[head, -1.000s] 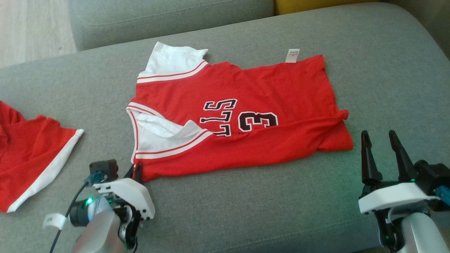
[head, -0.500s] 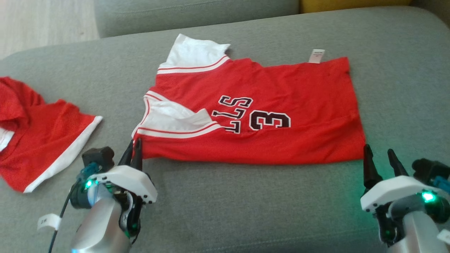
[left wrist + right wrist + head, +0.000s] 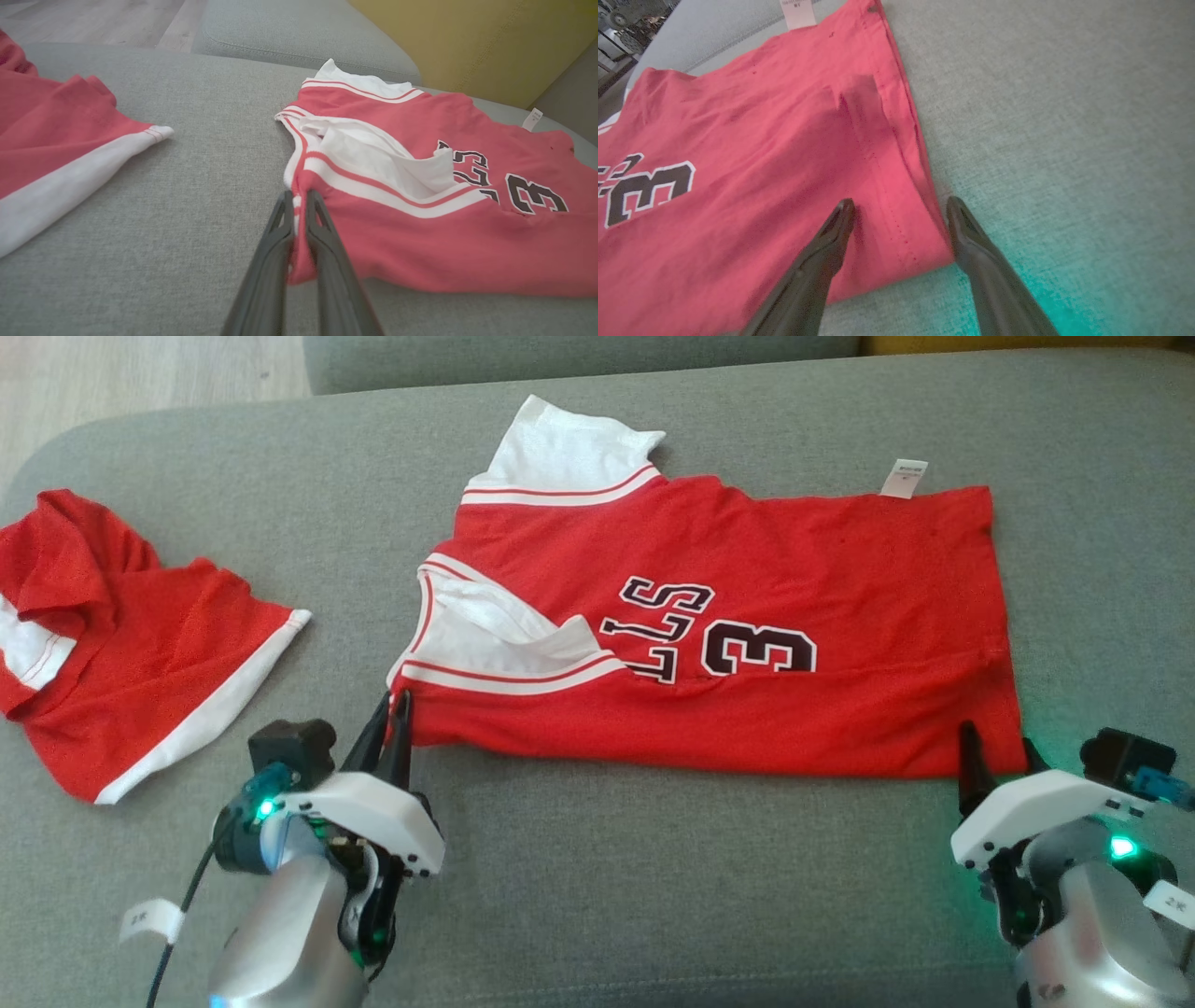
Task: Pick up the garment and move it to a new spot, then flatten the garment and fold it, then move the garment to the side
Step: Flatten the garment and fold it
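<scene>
Left of the left gripper [image 3: 396, 702], the second red garment [image 3: 140, 644] runs off the picture's edge; the white tag [image 3: 906, 478] has print too small to read.

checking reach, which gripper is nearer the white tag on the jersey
Right. The right gripper straddles the jersey's hem corner at the white tag's end; the left gripper pinches the opposite shoulder corner.

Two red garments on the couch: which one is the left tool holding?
The jersey printed with a 3, not the plain garment to its left. The left tool is shut on its near corner.
</scene>
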`<state>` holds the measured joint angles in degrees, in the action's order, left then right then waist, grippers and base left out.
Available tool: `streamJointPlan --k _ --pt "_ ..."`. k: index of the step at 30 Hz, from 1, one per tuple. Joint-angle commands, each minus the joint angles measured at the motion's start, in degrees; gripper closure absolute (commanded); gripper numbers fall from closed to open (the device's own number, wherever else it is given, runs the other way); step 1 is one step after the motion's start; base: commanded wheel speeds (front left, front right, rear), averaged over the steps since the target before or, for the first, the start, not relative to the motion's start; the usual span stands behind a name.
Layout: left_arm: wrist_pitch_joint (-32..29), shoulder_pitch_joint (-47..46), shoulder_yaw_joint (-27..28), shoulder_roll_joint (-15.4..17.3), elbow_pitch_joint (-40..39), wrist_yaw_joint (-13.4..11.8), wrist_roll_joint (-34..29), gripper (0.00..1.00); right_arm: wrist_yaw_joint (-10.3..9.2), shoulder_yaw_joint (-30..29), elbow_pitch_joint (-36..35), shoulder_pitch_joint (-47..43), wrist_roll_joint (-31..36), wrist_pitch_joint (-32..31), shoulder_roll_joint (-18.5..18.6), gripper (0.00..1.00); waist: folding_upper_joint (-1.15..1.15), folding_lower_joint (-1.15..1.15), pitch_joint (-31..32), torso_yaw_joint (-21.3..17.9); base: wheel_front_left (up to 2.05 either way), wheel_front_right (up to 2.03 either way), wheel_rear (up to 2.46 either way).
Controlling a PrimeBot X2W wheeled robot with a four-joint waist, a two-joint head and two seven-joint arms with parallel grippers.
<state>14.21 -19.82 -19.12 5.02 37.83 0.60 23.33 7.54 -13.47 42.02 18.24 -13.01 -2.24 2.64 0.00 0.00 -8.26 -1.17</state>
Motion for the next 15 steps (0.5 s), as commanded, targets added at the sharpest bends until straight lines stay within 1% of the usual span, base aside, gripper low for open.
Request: streamJointPlan --k 1,2,3,6,9,15 --pt "0.6 -0.6 1.6 0.9 -1.9 0.2 -0.3 1.0 -0.05 1.2 -0.4 2.2 0.6 -0.3 0.2 0.0 0.0 0.0 -0.1 0.2 0.0 0.0 0.0" --pt "0.5 -0.6 1.6 0.9 -1.9 0.2 -0.3 1.0 -0.05 1.3 0.4 2.6 0.8 -0.6 0.2 0.6 0.0 0.0 -0.1 0.3 0.0 0.0 0.0" --pt "0.5 -0.5 1.5 0.9 -1.8 0.2 -0.3 1.0 -0.05 1.4 1.1 3.0 1.1 -0.7 0.2 1.0 0.0 0.0 0.0 0.4 0.0 0.0 0.0" --pt "0.3 -0.3 1.5 1.1 -1.6 0.0 -0.1 1.0 -0.05 1.8 2.3 3.6 1.7 -0.6 0.3 1.0 0.0 0.0 0.2 0.5 0.0 0.0 0.0" --pt "0.3 0.1 1.9 1.4 -1.2 -0.8 0.2 1.0 -0.05 1.9 2.6 3.9 2.1 0.2 0.8 1.0 0.0 0.0 0.9 0.5 0.0 0.0 0.0" --pt "-0.1 2.5 1.8 2.1 -0.6 -0.6 1.1 1.0 -0.05 3.4 1.4 2.5 2.3 -0.8 3.6 1.0 0.0 0.0 3.4 0.9 0.0 0.0 0.0"
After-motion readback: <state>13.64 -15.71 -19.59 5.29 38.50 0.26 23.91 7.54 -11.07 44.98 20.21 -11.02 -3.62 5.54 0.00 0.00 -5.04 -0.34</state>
